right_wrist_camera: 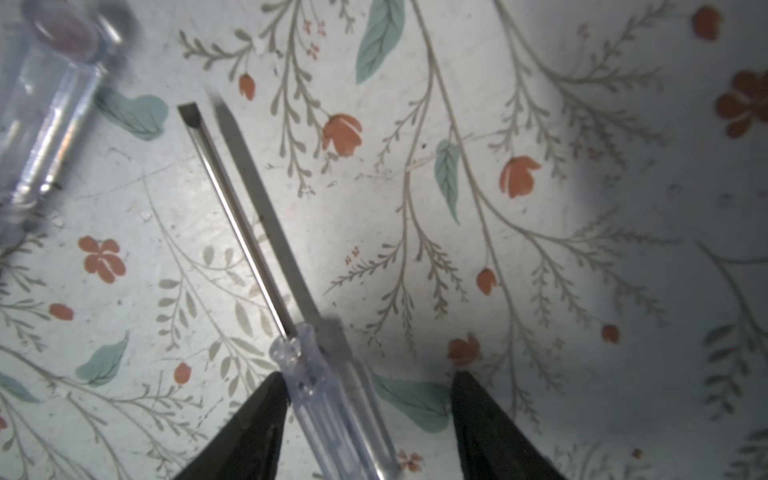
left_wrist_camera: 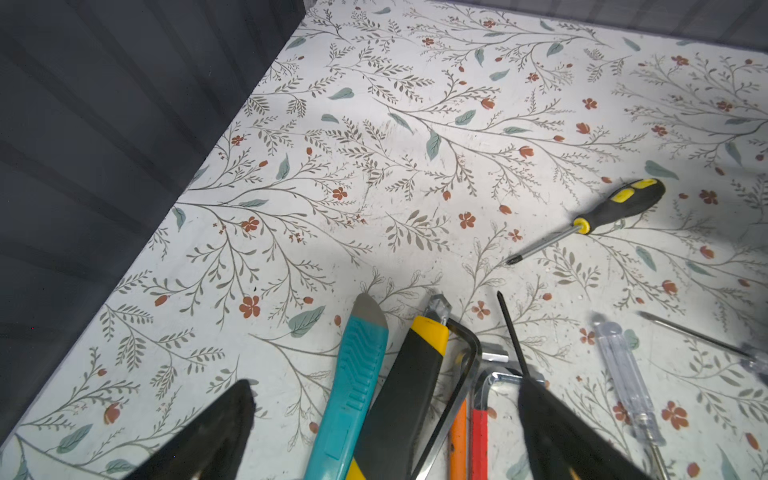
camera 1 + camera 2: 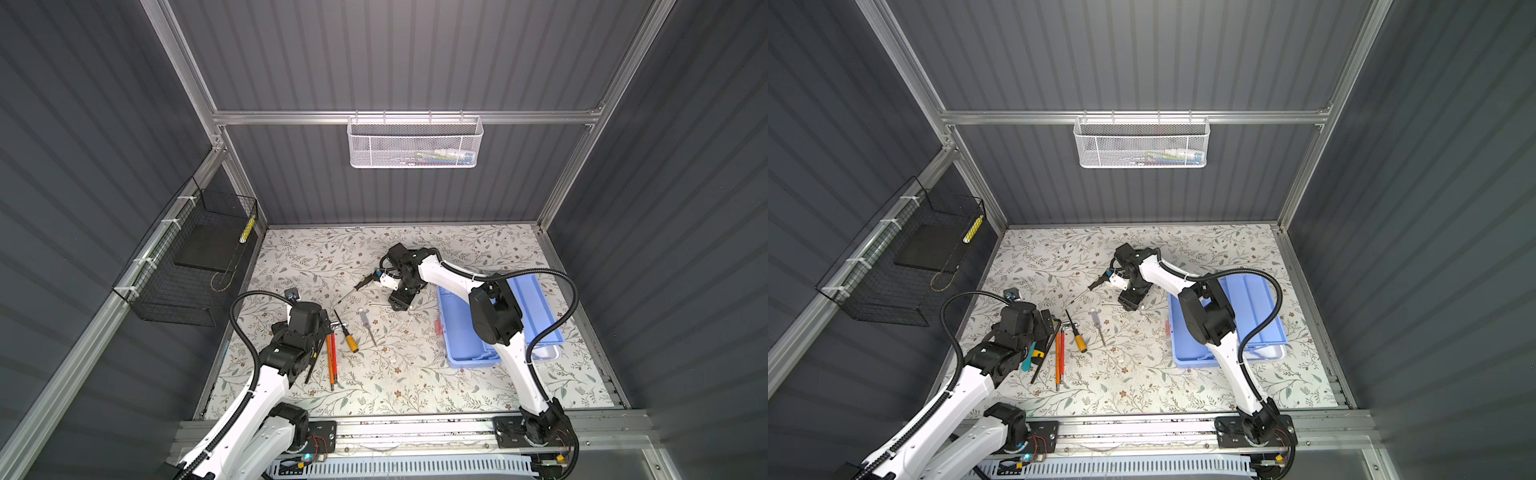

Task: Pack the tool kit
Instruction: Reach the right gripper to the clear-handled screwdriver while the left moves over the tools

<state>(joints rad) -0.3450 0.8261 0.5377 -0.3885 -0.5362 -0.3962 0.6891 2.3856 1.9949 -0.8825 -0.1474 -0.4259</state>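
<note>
Right wrist view: the right gripper [image 1: 369, 376] hangs low over the floral-patterned tabletop [image 1: 540, 249]. Its black fingers stand parted on either side of a clear-plastic-handled flat-blade screwdriver [image 1: 332, 399], one just beside the handle and the other apart from it, so nothing is clamped. Left wrist view: the left gripper [image 2: 385, 383] gapes wide above a teal utility knife [image 2: 361, 374] and a black-and-yellow utility knife [image 2: 411, 395]. In both top views the light blue rectangular plastic tool box [image 3: 461, 345] [image 3: 1187, 349] sits on the tabletop's right side, beneath the right arm.
</note>
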